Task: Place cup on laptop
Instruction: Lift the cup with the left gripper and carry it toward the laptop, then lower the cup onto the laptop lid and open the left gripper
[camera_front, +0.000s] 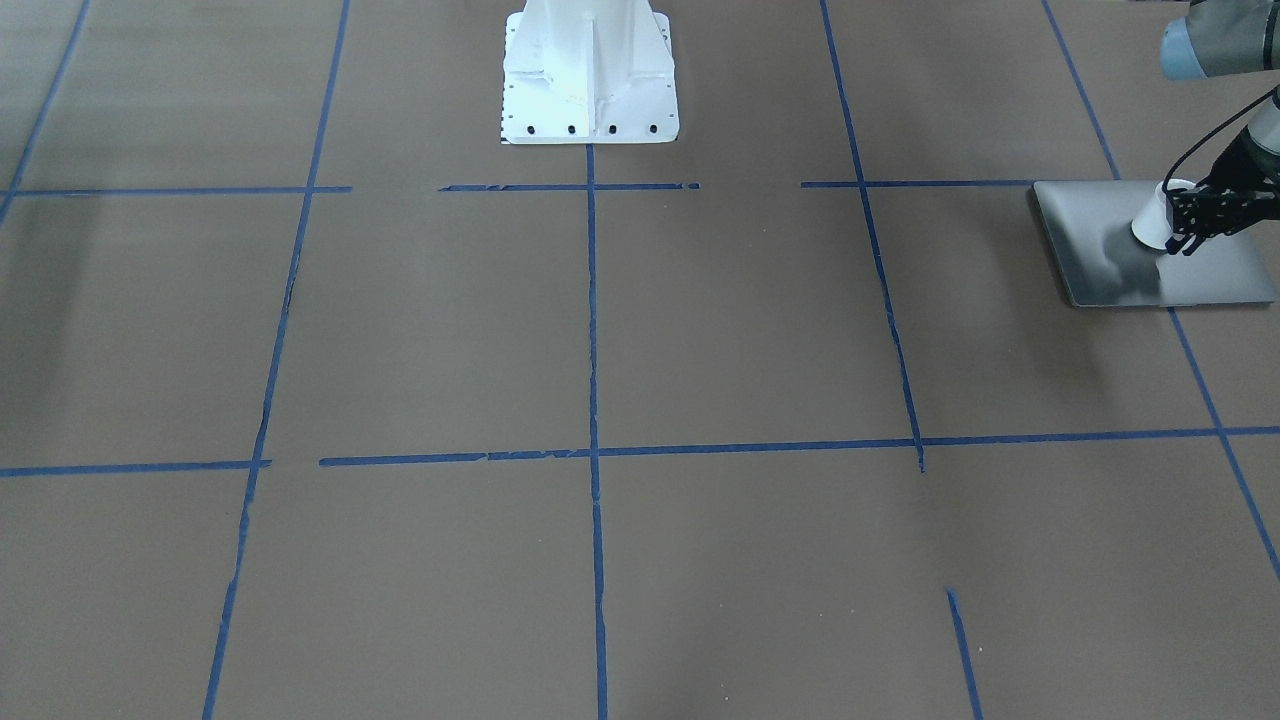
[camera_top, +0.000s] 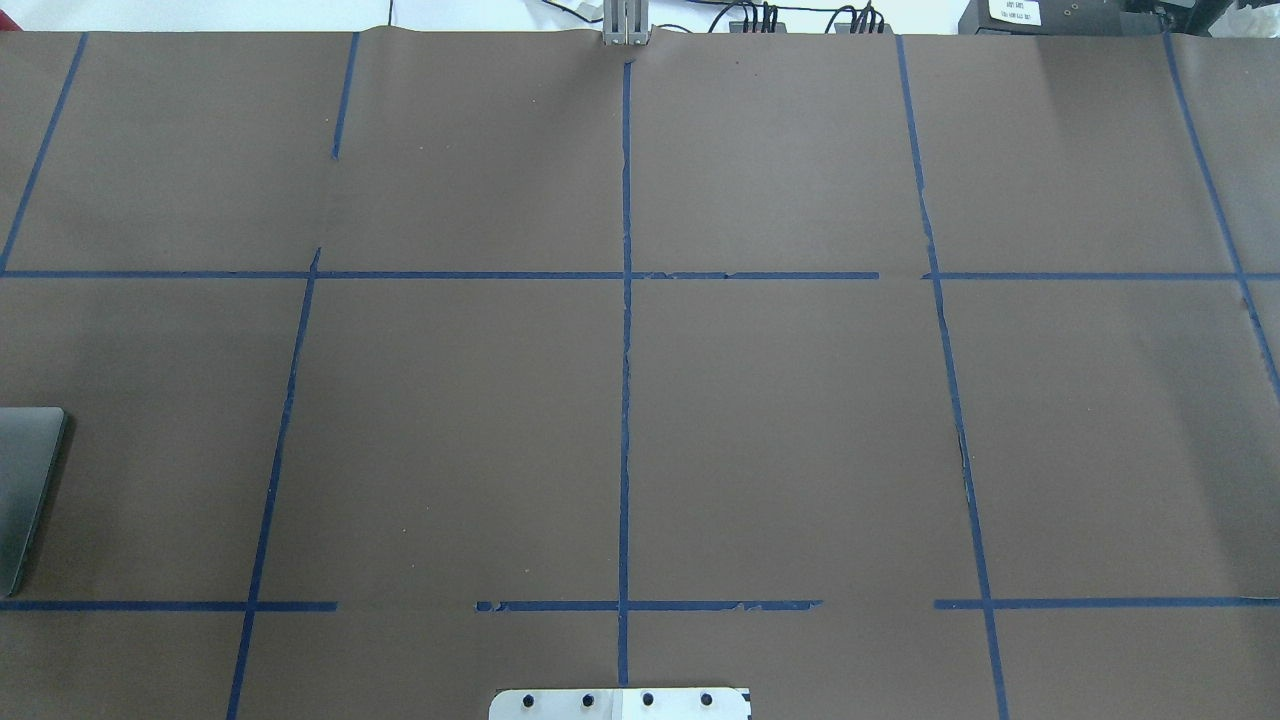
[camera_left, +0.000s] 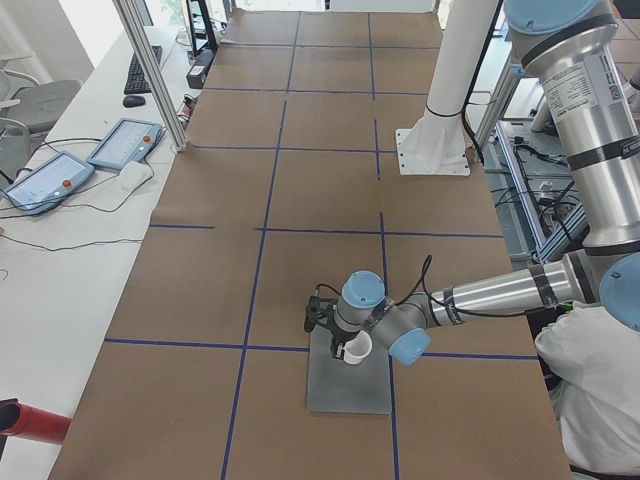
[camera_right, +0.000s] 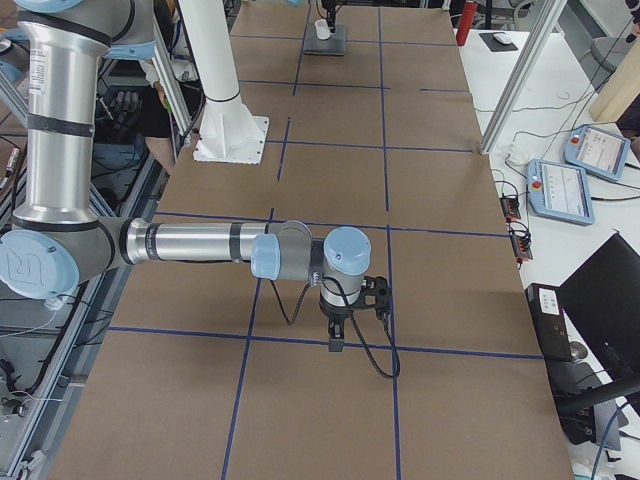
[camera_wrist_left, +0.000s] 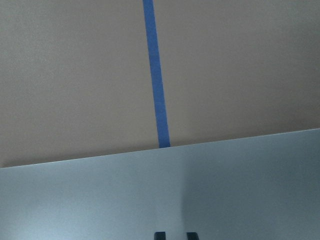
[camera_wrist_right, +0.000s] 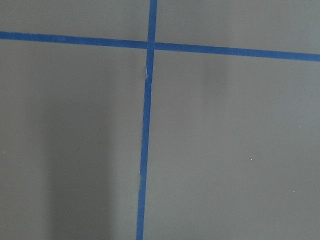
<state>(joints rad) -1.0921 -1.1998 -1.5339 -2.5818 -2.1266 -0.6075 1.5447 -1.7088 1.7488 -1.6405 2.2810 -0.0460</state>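
Note:
The silver-grey laptop (camera_front: 1110, 215) lies shut and flat at the table's end on my left; it also shows in the overhead view (camera_top: 25, 490) and in the exterior left view (camera_left: 350, 385). My left gripper (camera_front: 1182, 222) is shut on the small white cup (camera_front: 1155, 220) and holds it upright at the lid. I cannot tell whether the cup touches the lid. The cup also shows in the exterior left view (camera_left: 358, 347). The left wrist view shows the lid (camera_wrist_left: 200, 190) but not the cup. My right gripper (camera_right: 338, 340) points down over bare table; it is open.
The white robot pedestal (camera_front: 590, 75) stands at the table's back middle. Blue tape lines (camera_front: 593, 300) grid the brown table. Control pendants (camera_left: 125, 143) lie on the side bench. A person (camera_left: 595, 400) stands by the near arm's base.

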